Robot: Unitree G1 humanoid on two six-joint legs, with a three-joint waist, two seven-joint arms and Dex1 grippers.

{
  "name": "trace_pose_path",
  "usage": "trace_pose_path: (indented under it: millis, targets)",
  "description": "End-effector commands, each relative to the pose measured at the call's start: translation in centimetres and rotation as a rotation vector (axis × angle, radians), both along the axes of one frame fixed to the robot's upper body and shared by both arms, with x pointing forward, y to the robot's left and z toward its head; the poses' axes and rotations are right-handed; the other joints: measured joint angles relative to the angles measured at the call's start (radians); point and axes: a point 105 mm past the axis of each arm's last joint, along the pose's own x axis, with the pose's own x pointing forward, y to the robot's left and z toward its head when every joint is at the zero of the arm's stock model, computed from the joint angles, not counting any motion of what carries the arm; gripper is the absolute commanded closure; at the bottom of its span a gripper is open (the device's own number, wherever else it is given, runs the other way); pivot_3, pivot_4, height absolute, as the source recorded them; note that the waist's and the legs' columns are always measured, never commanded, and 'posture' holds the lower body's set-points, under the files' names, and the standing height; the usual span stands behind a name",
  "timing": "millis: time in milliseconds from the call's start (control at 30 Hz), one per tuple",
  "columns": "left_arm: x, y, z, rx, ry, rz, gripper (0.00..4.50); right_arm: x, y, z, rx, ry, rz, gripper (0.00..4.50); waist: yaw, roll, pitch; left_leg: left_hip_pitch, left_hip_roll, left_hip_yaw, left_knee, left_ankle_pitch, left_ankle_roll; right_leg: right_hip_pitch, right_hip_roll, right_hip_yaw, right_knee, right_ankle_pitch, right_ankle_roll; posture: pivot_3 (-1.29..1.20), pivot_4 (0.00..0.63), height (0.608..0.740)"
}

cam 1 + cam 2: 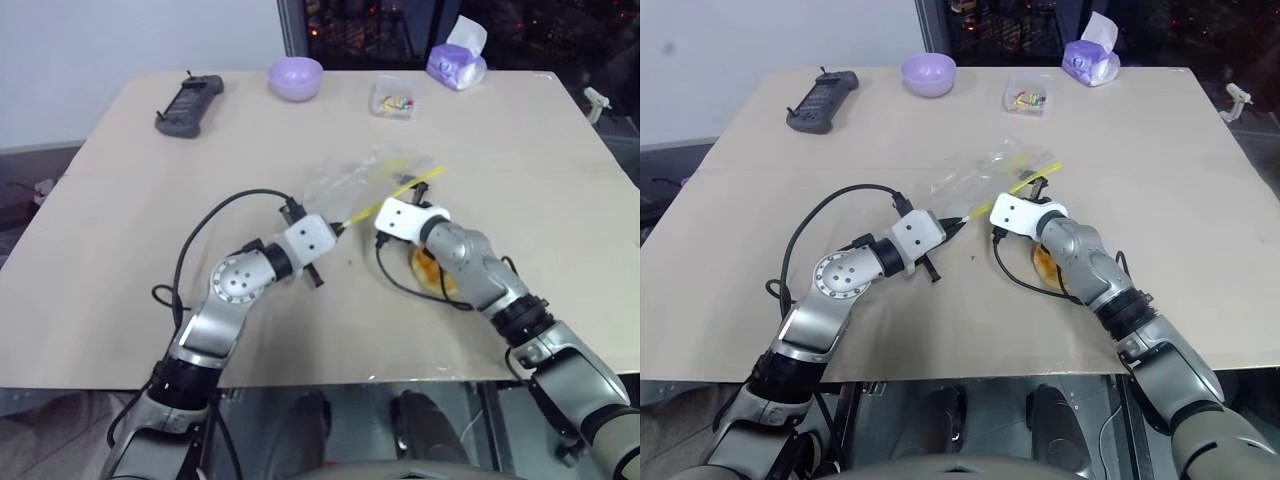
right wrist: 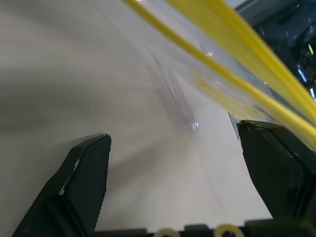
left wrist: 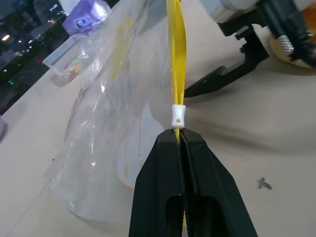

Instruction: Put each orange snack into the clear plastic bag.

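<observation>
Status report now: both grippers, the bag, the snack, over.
Left gripper shut on clear plastic bag at its yellow seal strip. Right gripper open beside the bag mouth, holding nothing. Orange snack on the table, partly under right arm. Nothing blocking.

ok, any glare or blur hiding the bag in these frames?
Left eye view: bag nearly vanishes against the pale table, only its yellow strip stands out. Left wrist view: light glints on the film, the background is soft, and the left gripper pinching the strip is sharp. Right wrist view: right gripper's fingers sharp, the strip is soft.
</observation>
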Motion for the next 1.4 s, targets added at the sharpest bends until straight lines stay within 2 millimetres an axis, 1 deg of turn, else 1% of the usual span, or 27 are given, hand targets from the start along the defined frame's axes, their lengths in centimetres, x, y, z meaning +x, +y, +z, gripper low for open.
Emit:
trace_pose_path:
  millis: [33, 133, 200, 367, 467, 533, 567, 600, 667, 767, 800, 833, 900, 933, 967, 1000, 1033, 1100, 1133, 1167, 1400]
  targets:
    - [0.2, 0.5, 1.5, -0.023, -0.062, 0.041, 4.5, -0.3, -0.5, 1.4, 0.045, -0.004, 0.024, 0.04, 0.0, 0.0, 0.0, 0.0, 0.0, 0.0, 0.0, 0.0, 0.0, 0.0, 0.0, 0.0, 0.0, 0.0, 0.0, 0.0, 0.15, 0.74]
    - [0.8, 1.2, 2.2, -0.056, -0.08, 0.102, 4.5, -1.7, -0.3, 1.1, 0.125, 0.122, 0.088, 0.04, 0.001, 0.0, 0.0, 0.0, 0.0, 0.0, 0.0, 0.0, 0.0, 0.0, 0.0, 0.0, 0.0, 0.0, 0.0, 0.0, 0.15, 0.74]
    - [1.2, 1.5, 2.7, -0.071, -0.093, 0.132, 4.5, -2.8, 0.2, 1.1, 0.172, 0.188, 0.144, 0.04, 0.002, 0.0, 0.0, 0.0, 0.0, 0.0, 0.0, 0.0, 0.0, 0.0, 0.0, 0.0, 0.0, 0.0, 0.0, 0.0, 0.15, 0.74]
    - [1.8, 2.1, 3.3, -0.087, -0.11, 0.174, 4.5, -5.2, 1.0, 2.7, 0.358, 0.334, 0.241, 0.04, 0.0, 0.0, 0.0, 0.0, 0.0, -0.001, 0.0, 0.0, 0.0, 0.0, 0.0, 0.0, 0.0, 0.0, 0.0, 0.0, 0.15, 0.74]
    - [1.8, 2.2, 3.3, -0.088, -0.106, 0.177, 4.5, -6.6, 0.3, 3.5, 0.398, 0.381, 0.283, 0.04, 0.002, 0.0, 0.0, 0.0, 0.0, -0.001, 0.0, 0.0, 0.0, 0.001, 0.0, -0.001, 0.0, 0.0, 0.0, 0.0, 0.15, 0.74]
    - [1.8, 2.2, 3.2, -0.09, -0.103, 0.179, 4.5, -7.0, -0.4, 4.0, 0.402, 0.385, 0.281, 0.04, 0.005, 0.0, 0.0, 0.0, 0.0, -0.002, 0.0, 0.0, 0.0, 0.002, 0.0, -0.002, -0.001, 0.0, 0.0, 0.0, 0.15, 0.74]
    - [1.8, 2.2, 3.2, -0.092, -0.101, 0.179, 4.5, -6.9, -0.9, 4.3, 0.412, 0.381, 0.266, 0.04, 0.005, 0.0, 0.0, 0.0, 0.0, -0.003, 0.001, 0.0, 0.0, 0.003, 0.0, -0.003, -0.001, 0.0, 0.0, 0.0, 0.15, 0.74]
    - [1.8, 2.2, 3.2, -0.093, -0.099, 0.178, 4.5, -6.6, -1.5, 4.8, 0.441, 0.379, 0.242, 0.04, 0.005, 0.0, 0.0, 0.0, 0.0, -0.003, 0.001, 0.0, 0.0, 0.003, 0.0, -0.003, -0.001, 0.0, 0.0, 0.0, 0.15, 0.74]
    - [1.8, 2.1, 3.1, -0.096, -0.094, 0.173, 4.5, -6.4, -1.9, 6.1, 0.557, 0.411, 0.229, 0.04, 0.005, 0.0, 0.0, 0.001, 0.0, -0.003, 0.001, 0.0, 0.0, 0.003, 0.0, -0.003, 0.0, 0.0, 0.0, 0.0, 0.15, 0.74]
    - [1.8, 1.5, 2.9, -0.097, -0.09, 0.15, 4.5, -6.7, -1.0, 6.9, 0.657, 0.463, 0.27, 0.04, 0.0, 0.0, 0.0, 0.001, 0.0, -0.003, 0.001, 0.0, 0.0, 0.003, 0.0, -0.003, 0.0, 0.0, 0.0, 0.0, 0.15, 0.74]
    - [1.7, 1.2, 2.8, -0.089, -0.09, 0.137, 4.5, -6.4, -0.6, 6.9, 0.694, 0.48, 0.265, 0.8, 0.0, 0.0, 0.0, 0.001, 0.0, -0.003, 0.001, 0.0, 0.0, 0.003, 0.0, -0.003, 0.0, 0.0, 0.0, 0.0, 0.15, 0.74]
    - [1.7, 1.1, 2.8, -0.09, -0.089, 0.131, 4.5, -6.1, -0.2, 6.8, 0.708, 0.485, 0.257, 0.97, -0.001, 0.0, 0.0, 0.001, 0.0, -0.003, 0.0, 0.0, 0.0, 0.003, 0.0, -0.003, 0.0, 0.0, 0.0, 0.0, 0.15, 0.74]
    - [1.7, 0.9, 2.8, -0.089, -0.088, 0.126, 4.5, -5.8, 0.5, 6.9, 0.731, 0.493, 0.253, 1.53, 0.001, 0.0, 0.0, 0.001, 0.0, -0.003, 0.0, 0.0, 0.0, 0.003, 0.0, -0.003, 0.0, 0.0, 0.0, 0.0, 0.15, 0.74]
    - [1.7, 0.9, 2.8, -0.09, -0.088, 0.126, 4.5, -5.7, 0.7, 7.0, 0.733, 0.493, 0.255, 1.88, 0.001, 0.0, 0.0, 0.001, 0.0, -0.003, 0.001, 0.0, 0.0, 0.003, 0.0, -0.003, 0.0, 0.0, 0.0, 0.0, 0.15, 0.74]
    - [1.7, 0.9, 2.8, -0.089, -0.088, 0.126, 4.5, -5.7, 0.9, 7.1, 0.738, 0.495, 0.26, 2.05, 0.001, 0.0, 0.0, 0.001, 0.0, -0.003, 0.001, 0.0, 0.0, 0.003, 0.0, -0.003, 0.0, 0.0, 0.0, 0.0, 0.15, 0.74]
    - [1.6, 0.9, 2.7, -0.088, -0.088, 0.125, 4.5, -5.7, 1.2, 7.1, 0.744, 0.496, 0.263, 2.62, 0.003, 0.0, 0.0, 0.001, 0.0, -0.003, 0.001, 0.0, 0.0, 0.003, 0.0, -0.003, 0.0, 0.0, 0.0, 0.0, 0.15, 0.74]
    - [1.6, 0.8, 2.8, -0.088, -0.089, 0.122, 4.5, -5.6, 1.4, 7.2, 0.748, 0.497, 0.265, 2.89, 0.003, 0.0, 0.0, 0.001, 0.0, -0.003, 0.001, 0.0, 0.0, 0.003, 0.0, -0.003, 0.0, 0.0, 0.0, 0.0, 0.15, 0.74]
    - [1.6, 0.7, 2.8, -0.088, -0.089, 0.118, 4.5, -5.4, 1.7, 7.2, 0.752, 0.499, 0.265, 3.72, 0.003, 0.0, 0.0, 0.0, 0.0, -0.004, 0.001, 0.0, 0.0, 0.003, 0.0, -0.004, -0.001, 0.0, 0.0, 0.0, 0.15, 0.74]
    - [1.5, 0.7, 2.8, -0.087, -0.09, 0.114, 4.5, -5.3, 1.9, 7.2, 0.757, 0.501, 0.262, 4.2, 0.002, 0.0, 0.0, 0.001, 0.0, -0.004, 0.001, 0.0, 0.0, 0.003, 0.0, -0.004, -0.001, 0.0, 0.0, 0.0, 0.15, 0.74]
    - [1.5, 0.6, 2.8, -0.087, -0.09, 0.111, 4.5, -5.1, 1.9, 7.1, 0.761, 0.503, 0.258, 4.47, 0.002, 0.0, 0.0, 0.0, 0.0, -0.004, 0.001, 0.0, 0.0, 0.003, 0.0, -0.004, -0.001, 0.0, 0.0, 0.0, 0.15, 0.74]
    - [1.1, 0.2, 2.9, -0.091, -0.092, 0.088, 4.5, -3.9, 2.0, 6.4, 0.784, 0.518, 0.21, 4.47, 0.002, 0.0, 0.0, 0.001, 0.0, -0.004, 0.001, 0.0, 0.0, 0.003, 0.0, -0.004, -0.001, 0.0, 0.0, 0.0, 0.15, 0.74]
